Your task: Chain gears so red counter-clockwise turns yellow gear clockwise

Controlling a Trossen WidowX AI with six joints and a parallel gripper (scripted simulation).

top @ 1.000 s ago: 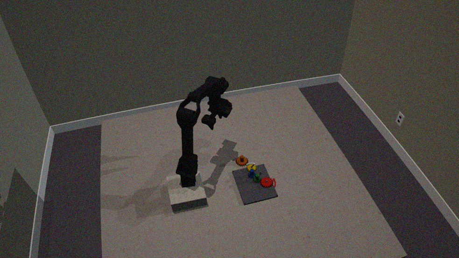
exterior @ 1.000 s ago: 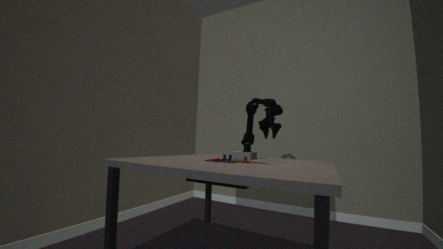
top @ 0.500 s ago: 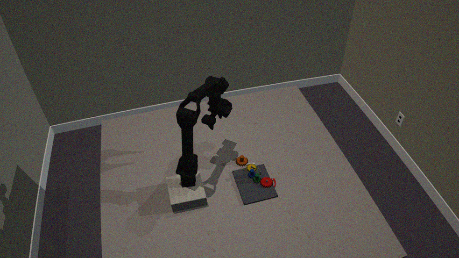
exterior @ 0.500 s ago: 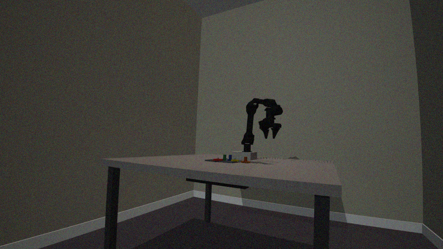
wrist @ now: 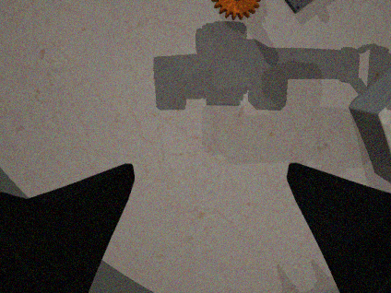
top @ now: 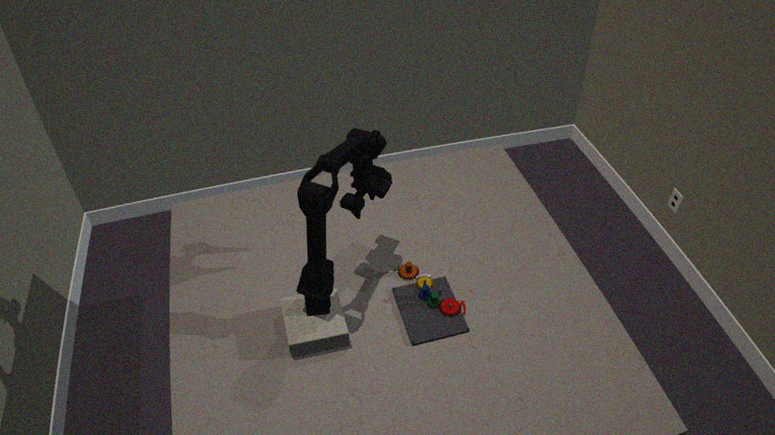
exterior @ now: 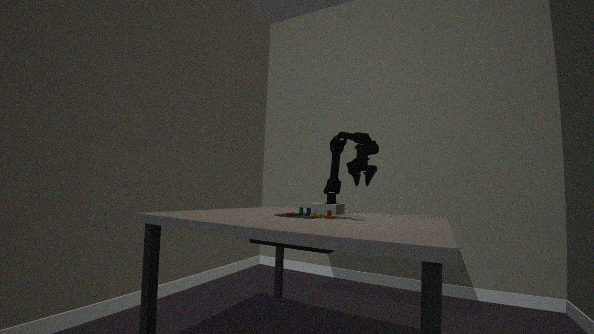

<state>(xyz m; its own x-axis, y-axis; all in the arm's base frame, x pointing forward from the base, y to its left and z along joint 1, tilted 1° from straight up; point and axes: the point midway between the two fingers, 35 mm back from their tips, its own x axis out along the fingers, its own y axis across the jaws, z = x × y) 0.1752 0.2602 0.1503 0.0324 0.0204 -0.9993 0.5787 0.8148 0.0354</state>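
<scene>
The red gear and the yellow gear are on the grey board. A small green gear and a small blue gear stand on the board between them, in a row. Whether they sit fully flat is too small to tell. An orange gear stands on the table beside the board's yellow-gear end. My gripper is open and empty, high above the table, away from the board.
A short peg shows beside the blue and green gears. The red arrow is beside the red gear, and the white arrow is beside the yellow one. The arm's pale base block is beside the board.
</scene>
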